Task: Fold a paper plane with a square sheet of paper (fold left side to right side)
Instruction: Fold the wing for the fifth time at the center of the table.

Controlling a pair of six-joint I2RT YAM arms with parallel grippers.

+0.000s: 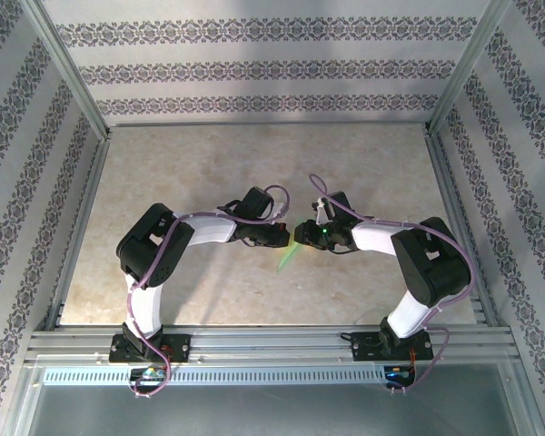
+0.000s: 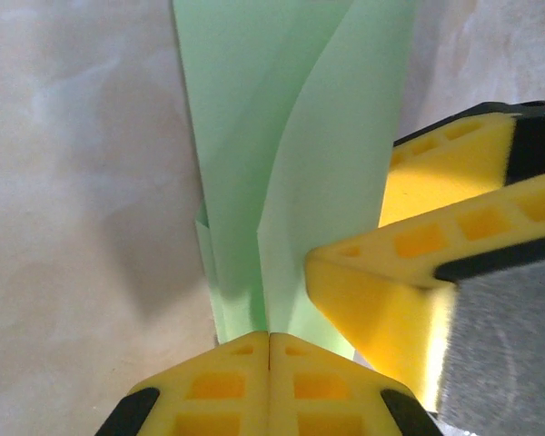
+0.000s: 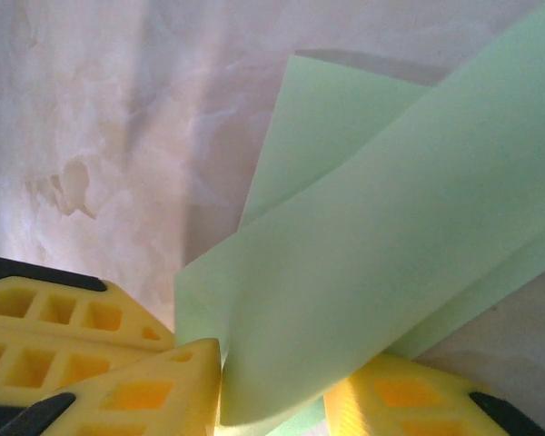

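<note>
**Plane mostly folded, held on the table between both grippers**

Starting on my left, the left gripper [image 1: 284, 234] reaches in to the middle of the table [image 1: 209, 173]. On its wrist camera I see its yellow pads [image 2: 227, 386] pressed flat together, with the lower end of the paper plane [image 2: 254, 136] running down into the seam between them. I read that as a firm pinch on the paper.

In the centre, the plane is a slim pale green sliver in the overhead view, slanting down and to the left from where the two grippers meet. It casts a soft shadow on the marbled surface, but I judge it to be resting on the table and not lifted clear of it. Up close it is no longer a flat square. Long narrow layers overlap, and one panel curls loosely over another.

On my right, the right gripper [image 1: 309, 234] comes in to meet it. Its fingers [image 3: 163, 391] stand apart with the folded layers passing through the gap. I cannot tell whether they are squeezing the paper or only straddling it.

My judgement is that the long folds are done and the dart shape is there. What seems left is closing the left side over onto the right, pressing that crease flat, since the layers look puffy, and then letting the plane go.
</note>
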